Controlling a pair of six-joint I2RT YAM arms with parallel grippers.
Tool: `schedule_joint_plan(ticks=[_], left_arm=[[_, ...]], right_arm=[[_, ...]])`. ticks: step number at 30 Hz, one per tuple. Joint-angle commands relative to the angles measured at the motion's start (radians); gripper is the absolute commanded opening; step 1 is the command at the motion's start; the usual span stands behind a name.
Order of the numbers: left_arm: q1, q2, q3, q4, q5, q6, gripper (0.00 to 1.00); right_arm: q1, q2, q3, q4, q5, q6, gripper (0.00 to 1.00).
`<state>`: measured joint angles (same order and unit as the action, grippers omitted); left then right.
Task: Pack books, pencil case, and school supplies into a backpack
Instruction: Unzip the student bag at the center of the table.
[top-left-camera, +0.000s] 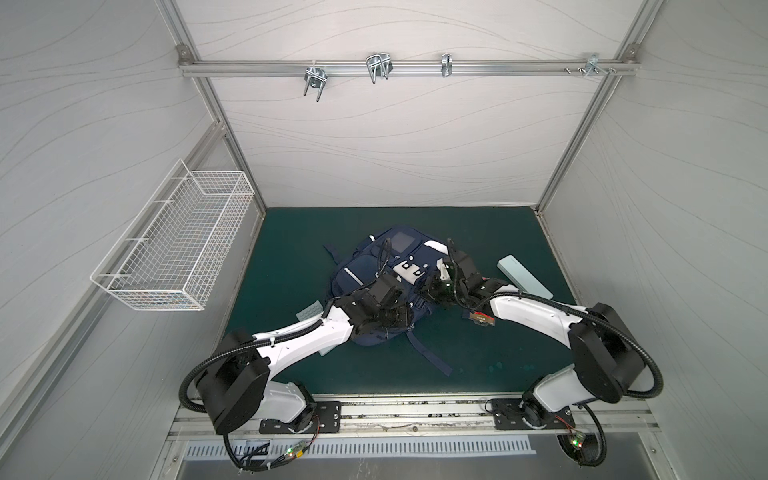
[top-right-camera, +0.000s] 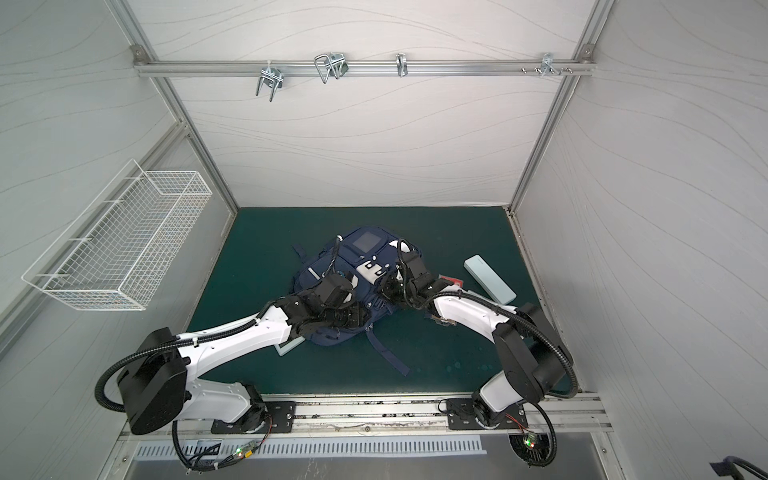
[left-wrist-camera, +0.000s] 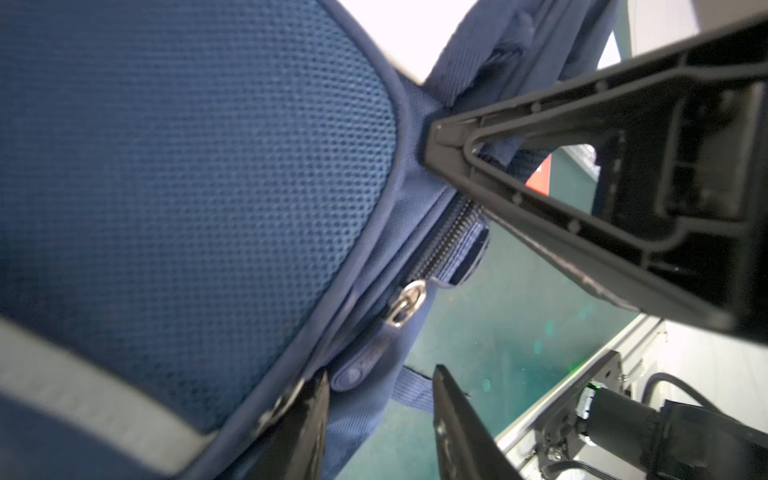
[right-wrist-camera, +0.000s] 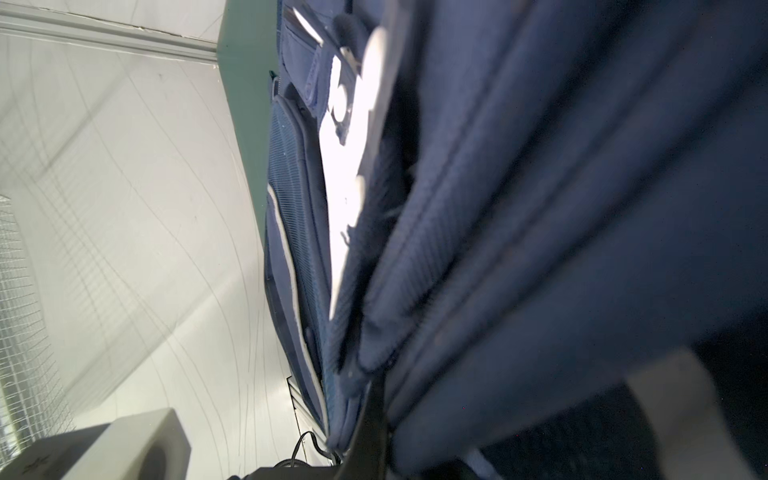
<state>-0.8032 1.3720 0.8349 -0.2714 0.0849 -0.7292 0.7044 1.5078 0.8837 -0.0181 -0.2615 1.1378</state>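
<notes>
I work in a robot lab test cell: white panel walls (top-left-camera: 395, 145) in an aluminium frame (top-left-camera: 582, 137), a green mat (top-left-camera: 291, 257) for a tabletop, a wire basket (top-left-camera: 178, 245) hung at the left, metal hooks (top-left-camera: 377, 66) on the far rail (top-left-camera: 498, 66), my arms (top-left-camera: 307, 336) bolted to a near rail (top-left-camera: 415, 409).

No text can be read; the label on the book (top-left-camera: 482, 319) and a mark on the pencil case (top-left-camera: 524, 276) are too small
</notes>
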Motion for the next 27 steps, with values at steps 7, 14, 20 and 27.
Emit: schedule_joint_plan(ticks=[7,14,20,27], left_arm=[[-0.005,0.015,0.072,0.019,-0.143,0.037,0.34],[-0.005,0.057,0.078,0.036,-0.146,0.023,0.24],[-0.005,0.064,0.068,0.047,-0.127,0.009,0.15],[-0.005,0.048,-0.034,0.143,-0.023,-0.063,0.17]], right_arm=[[0.049,-0.074,0.051,0.040,-0.032,0.038,0.00],[0.057,-0.091,0.046,0.044,-0.028,0.047,0.00],[0.055,-0.113,0.048,0.018,-0.002,0.039,0.00],[0.040,-0.127,0.041,0.014,-0.004,0.039,0.00]])
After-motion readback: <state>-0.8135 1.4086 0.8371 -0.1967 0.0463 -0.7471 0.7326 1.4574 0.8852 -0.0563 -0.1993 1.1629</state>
